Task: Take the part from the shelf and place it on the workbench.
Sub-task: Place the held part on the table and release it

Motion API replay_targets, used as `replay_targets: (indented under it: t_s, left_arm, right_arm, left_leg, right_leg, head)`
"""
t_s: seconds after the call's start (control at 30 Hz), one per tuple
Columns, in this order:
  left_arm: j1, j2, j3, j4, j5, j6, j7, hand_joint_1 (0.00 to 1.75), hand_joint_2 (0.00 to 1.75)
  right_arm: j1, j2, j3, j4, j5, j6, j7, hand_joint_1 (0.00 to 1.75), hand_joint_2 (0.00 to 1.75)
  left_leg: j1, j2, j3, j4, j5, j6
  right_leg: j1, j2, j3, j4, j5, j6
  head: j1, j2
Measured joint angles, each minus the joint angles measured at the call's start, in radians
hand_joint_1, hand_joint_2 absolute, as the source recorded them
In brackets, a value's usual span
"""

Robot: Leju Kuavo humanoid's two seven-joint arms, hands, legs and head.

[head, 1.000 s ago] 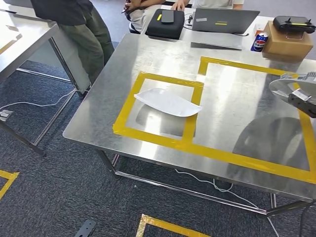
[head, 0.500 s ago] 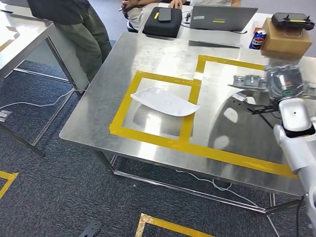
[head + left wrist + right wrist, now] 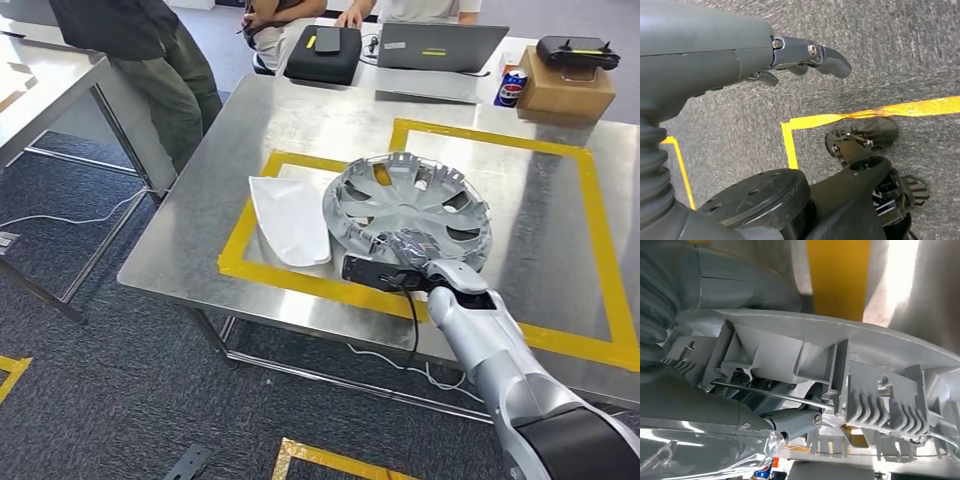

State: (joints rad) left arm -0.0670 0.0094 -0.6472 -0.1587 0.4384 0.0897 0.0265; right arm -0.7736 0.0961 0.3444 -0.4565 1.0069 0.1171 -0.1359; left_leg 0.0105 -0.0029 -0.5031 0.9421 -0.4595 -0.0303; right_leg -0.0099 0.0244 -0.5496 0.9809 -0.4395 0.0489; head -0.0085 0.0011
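- Currently carrying the part (image 3: 407, 205) — a silver wheel cover — over the workbench (image 3: 226, 190), held low above the yellow tape outline (image 3: 240, 232), hollow side up.
- Right hand (image 3: 411, 250) grasping the cover at its near rim; in the right wrist view, fingers (image 3: 791, 421) tucked under the ribbed inner edge of the cover (image 3: 836, 360), thumb side lying over the outer face.
- Left hand (image 3: 806, 55) hanging off the workbench over grey carpet, fingers loosely curled, grasping nothing.
- Key relation: cover extending away from the right hand toward the far side of the workbench, disc roughly level, so the rim opposite the hand likely meets the steel first.
- Straddling the tape strip that splits the outline, its edge overlapping the neighbouring white sheet (image 3: 290, 220) inside the smaller taped box.
- Contact with the workbench not clear — possibly touching at the far rim, possibly just above.
- Judged late in the task: lowering flat and releasing seem all that remains; right hand plainly the nearer one, left well apart from the workbench.
- Risk — fingers trapped beneath the rim on set-down, or the white sheet getting pinned or pushed.
- Laptop (image 3: 441, 45), black case (image 3: 324, 52), can (image 3: 513, 88) and cardboard box (image 3: 566, 88) at the far edge of the workbench, well apart from the cover.
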Motion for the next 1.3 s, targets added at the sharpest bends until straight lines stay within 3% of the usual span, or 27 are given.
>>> replay_targets:
  t_s: [0.33,0.53,0.87,0.97,1.17,1.3]
  left_arm:
    - [0.001,-0.003,-0.001,0.000,0.043,-0.023,0.001,0.00,1.75]
    - [0.002,-0.004,-0.001,0.000,0.061,-0.012,0.011,0.00,1.75]
    - [0.005,-0.004,-0.001,0.000,0.064,-0.010,0.015,0.00,1.75]
    - [0.006,-0.004,-0.001,0.000,0.074,-0.009,0.015,0.00,1.75]
    - [0.015,-0.004,-0.001,0.000,0.095,0.000,0.012,0.00,1.75]
    - [0.015,-0.004,-0.001,0.000,0.097,0.001,0.011,0.00,1.75]
  right_arm:
    - [-0.037,0.041,0.058,0.057,0.015,0.047,0.154,1.75,1.75]
    - [-0.052,0.054,0.095,0.068,0.048,0.044,0.304,1.75,1.75]
    - [-0.062,0.054,0.122,0.072,0.088,0.044,0.365,1.75,1.75]
    - [-0.069,0.032,0.135,0.072,0.117,0.044,0.393,1.75,1.75]
    - [-0.082,-0.082,0.133,0.070,0.129,0.042,0.407,1.75,1.75]
    - [-0.081,-0.122,0.128,0.067,0.133,0.041,0.405,1.75,1.75]
  left_leg:
    - [0.000,0.000,0.010,0.000,0.000,0.000]
    - [0.000,-0.004,0.011,0.000,0.000,0.000]
    - [-0.001,-0.007,0.012,0.000,0.002,0.002]
    - [-0.001,-0.010,0.012,0.000,0.002,0.003]
    - [-0.001,-0.014,0.013,0.000,0.003,0.004]
    - [-0.002,-0.013,0.014,0.000,0.003,0.004]
  right_leg:
    - [0.000,-0.001,0.010,0.000,0.000,-0.001]
    - [0.000,-0.007,0.013,-0.001,-0.001,-0.001]
    - [-0.002,-0.011,0.015,-0.001,-0.001,-0.001]
    - [-0.002,-0.014,0.014,-0.003,-0.001,-0.001]
    - [-0.002,-0.016,0.021,-0.006,0.000,0.000]
    - [-0.002,-0.014,0.021,-0.008,0.001,0.001]
  head:
    - [0.000,0.000]
    - [0.000,0.000]
    - [0.000,0.000]
    - [0.000,0.000]
    - [0.000,0.000]
    - [0.000,0.000]
